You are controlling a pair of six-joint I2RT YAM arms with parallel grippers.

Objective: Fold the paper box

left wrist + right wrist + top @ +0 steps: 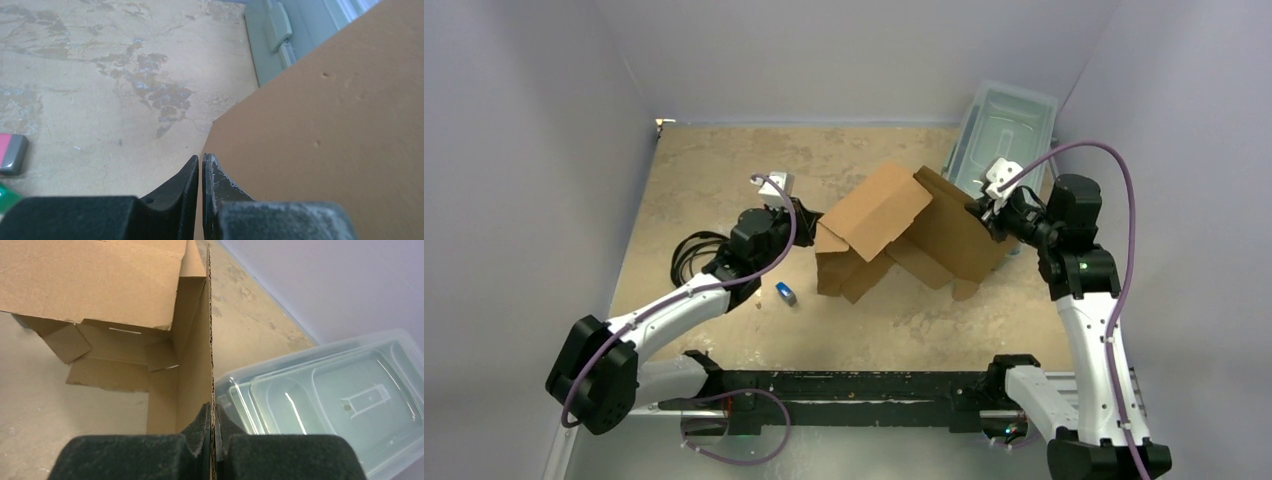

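From the overhead view, the paper box [894,225] sits half-formed in the middle of the worktop [714,170], with its flaps raised and one broad panel tilted up toward the back. My left pincer [812,226] meets the box's left edge and my right pincer [977,212] meets its right wall. A clear plastic lidded bin [1009,120] stands just behind the right pincer in the upper right, close against the box. A small blue object [785,293] lies on the worktop below and left of the box. A coil of black cable [689,255] sits beside the left arm.

On the left wrist view, the jaws are drawn narrow, pinching the near edge of a brown panel that fills the right half of the frame. A pink-and-grey block [11,152] shows at the left edge, with something green [7,197] below it that I cannot identify. The bin's latch is at the top.

On the right wrist view, the jaws are clamped on the corrugated edge of an upright wall. The folded flaps lie to the left, and the bin presses close on the right.
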